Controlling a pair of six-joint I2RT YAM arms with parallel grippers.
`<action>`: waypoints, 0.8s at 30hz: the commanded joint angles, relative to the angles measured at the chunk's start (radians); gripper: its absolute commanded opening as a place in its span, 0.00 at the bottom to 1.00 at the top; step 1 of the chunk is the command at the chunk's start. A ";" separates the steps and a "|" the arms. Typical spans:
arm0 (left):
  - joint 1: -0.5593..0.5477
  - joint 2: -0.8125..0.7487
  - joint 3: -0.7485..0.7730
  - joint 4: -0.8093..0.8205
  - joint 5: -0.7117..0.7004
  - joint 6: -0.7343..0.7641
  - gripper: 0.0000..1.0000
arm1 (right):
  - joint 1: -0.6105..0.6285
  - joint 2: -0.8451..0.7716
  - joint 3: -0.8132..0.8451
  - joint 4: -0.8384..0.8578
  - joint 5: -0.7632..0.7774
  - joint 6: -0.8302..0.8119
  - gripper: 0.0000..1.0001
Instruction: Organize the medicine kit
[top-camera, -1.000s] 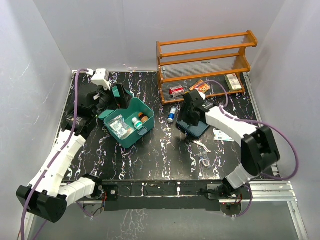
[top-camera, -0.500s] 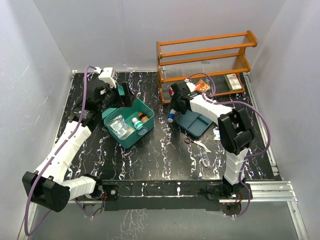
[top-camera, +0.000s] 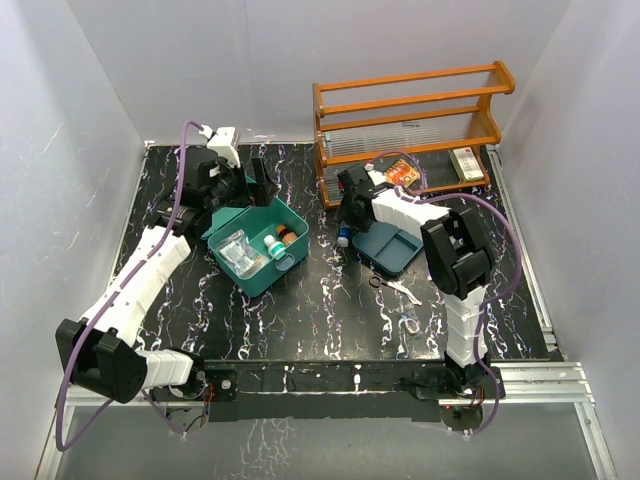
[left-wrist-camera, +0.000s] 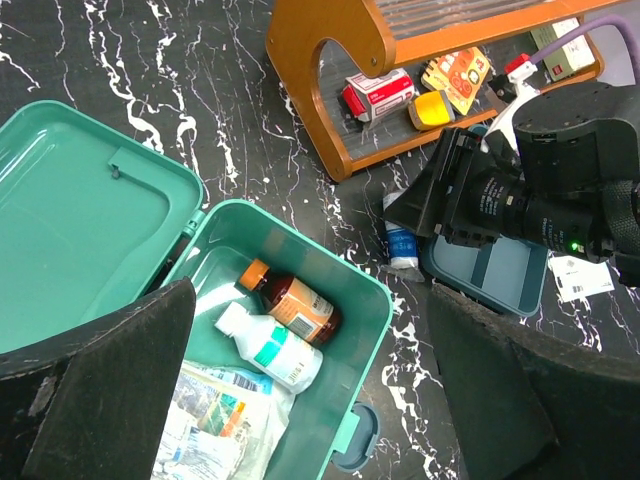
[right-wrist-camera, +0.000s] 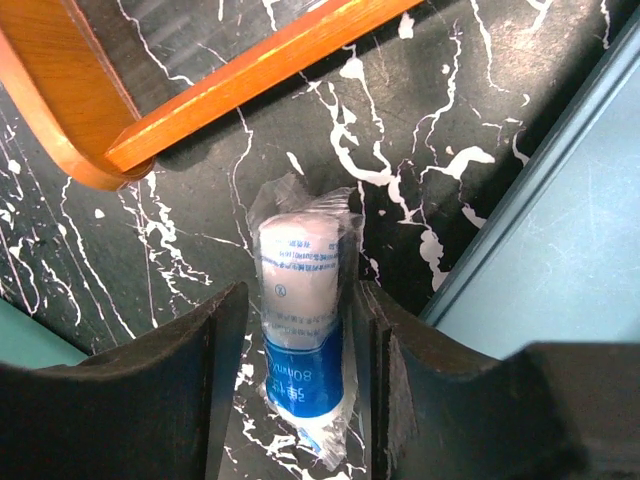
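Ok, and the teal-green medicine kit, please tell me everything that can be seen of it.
The medicine kit is a teal-green box of smooth-looking plastic with rounded corners. Its hinged lid is swung open, inner side showing; a latch sticks out from the front wall. It stands on the black marbled table, left of the orange rack. Inside lie a brown bottle, a white bottle and a clear packet. The open left gripper hangs above it; no contact shows.
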 joint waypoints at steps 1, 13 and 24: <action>0.004 0.002 0.044 0.015 0.038 0.008 0.99 | -0.009 0.012 0.049 0.018 0.029 -0.001 0.42; 0.004 0.029 0.022 0.012 0.153 -0.024 0.99 | -0.017 -0.093 -0.057 0.206 -0.117 0.001 0.25; 0.004 0.089 -0.047 0.209 0.521 -0.154 0.96 | -0.017 -0.347 -0.216 0.538 -0.411 0.007 0.25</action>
